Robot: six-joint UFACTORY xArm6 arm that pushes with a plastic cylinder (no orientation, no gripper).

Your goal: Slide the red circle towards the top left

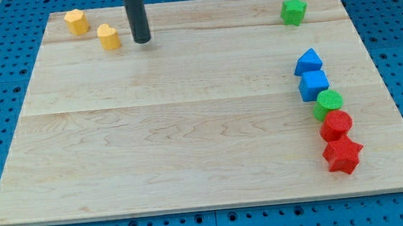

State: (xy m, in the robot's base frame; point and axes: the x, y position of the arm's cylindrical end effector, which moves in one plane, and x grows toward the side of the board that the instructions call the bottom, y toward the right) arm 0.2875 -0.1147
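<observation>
The red circle (336,125) lies near the view's right edge, in a column of blocks. It touches a green circle (328,103) above it and a red star (342,155) below it. My tip (142,40) rests on the board near the view's top left, far from the red circle. It stands just to the right of a yellow heart-shaped block (108,37).
A yellow hexagon block (76,21) sits at the top left corner. A green star-like block (293,11) is at the top right. A blue triangle-like block (307,62) and a blue cube (314,84) stand above the green circle. The wooden board (188,129) lies on a blue perforated table.
</observation>
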